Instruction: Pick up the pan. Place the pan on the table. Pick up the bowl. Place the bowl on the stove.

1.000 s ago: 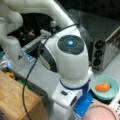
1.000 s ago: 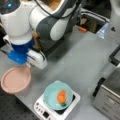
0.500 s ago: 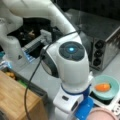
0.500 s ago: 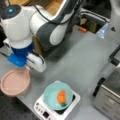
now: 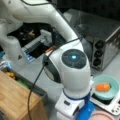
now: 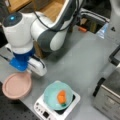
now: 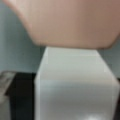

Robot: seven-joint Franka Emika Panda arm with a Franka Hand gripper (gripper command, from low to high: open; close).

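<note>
The grey tabletop [image 6: 82, 62] spreads across both front views, and the white arm [image 6: 50, 32] bends low over it toward a front view's left. A steel toaster oven [image 5: 102, 37] stands at a front view's right, with a wooden box [image 5: 15, 100] at the bottom left. The pan [image 6: 17, 85] is held above the tabletop near its edge, at a front view's lower left, and fills the top of the wrist view as a pink mass [image 7: 65, 20]. Its white handle [image 7: 75, 82] runs straight down the wrist view, very close to the camera. The stove [image 6: 56, 107] stands just beside the pan, and the bowl [image 6: 58, 96] rests on its black top, with an orange item [image 6: 61, 97] inside. The tool [image 6: 27, 71] hangs right at the pan's far rim, below the blue wrist [image 6: 21, 61]; it is narrow and gripping the pan.
</note>
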